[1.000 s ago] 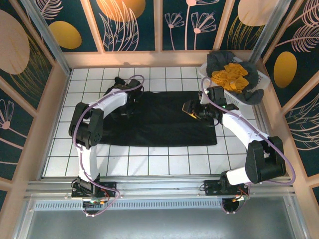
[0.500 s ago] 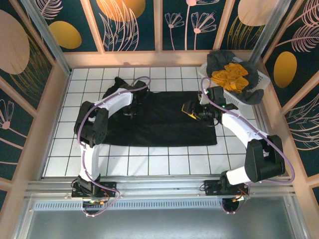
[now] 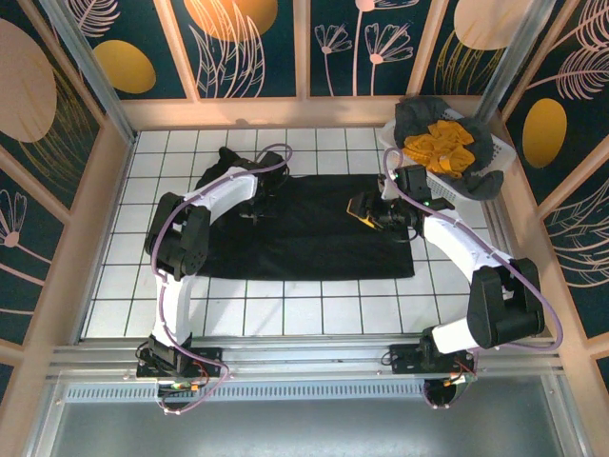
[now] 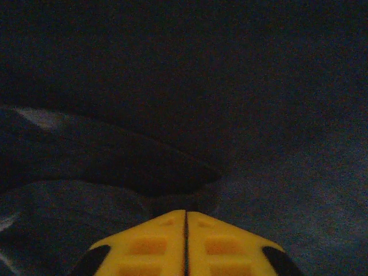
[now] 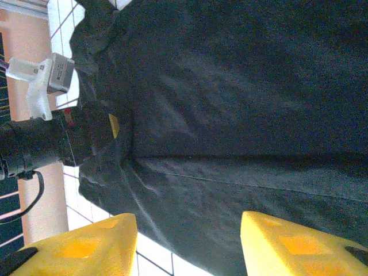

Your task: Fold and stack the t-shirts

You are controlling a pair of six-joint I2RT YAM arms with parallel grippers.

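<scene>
The black t-shirt (image 3: 314, 238) lies spread flat across the middle of the table (image 3: 285, 305), its long edges parallel to the near edge. A white lattice basket (image 3: 459, 190) sits at the far right corner, holding a mustard-yellow t-shirt (image 3: 440, 148) and a dark grey t-shirt (image 3: 423, 114). The table surface is white tile with dark grout. Dark teal wall panels (image 3: 257, 48) with plant motifs enclose it.

The left gripper (image 4: 185, 213) rests low on the shirt's far left part. Its jaws are pressed together; whether cloth is pinched cannot be determined. The right gripper (image 5: 187, 218) hovers over the shirt's right part, jaws spread wide and grasping nothing.
</scene>
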